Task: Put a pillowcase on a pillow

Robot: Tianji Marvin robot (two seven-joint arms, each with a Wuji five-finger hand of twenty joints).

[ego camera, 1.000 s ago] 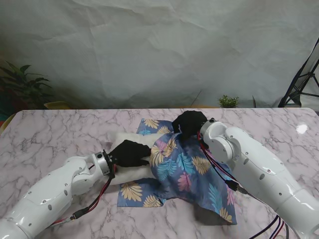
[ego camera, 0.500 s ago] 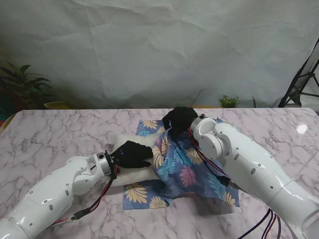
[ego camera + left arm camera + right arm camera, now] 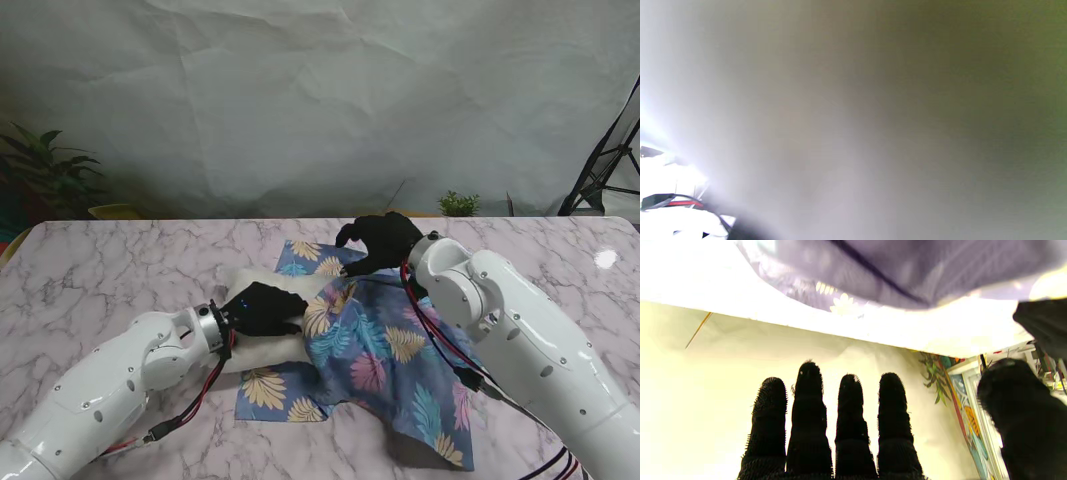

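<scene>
Two black-gloved robot hands work on a marble desk (image 3: 90, 270): the left robot hand (image 3: 262, 309) presses the white pillow (image 3: 262, 348), grip unclear; the right robot hand (image 3: 380, 240), fingers spread and released, hovers at the far edge of the blue leaf-print pillowcase (image 3: 375, 350) partly covering it.

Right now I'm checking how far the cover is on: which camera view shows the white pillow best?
The stand view: the white pillow lies under the left hand, its right part inside the floral pillowcase. The left wrist view is a blur; the right wrist view shows straight fingers and a fold of fabric, no pillow.
</scene>
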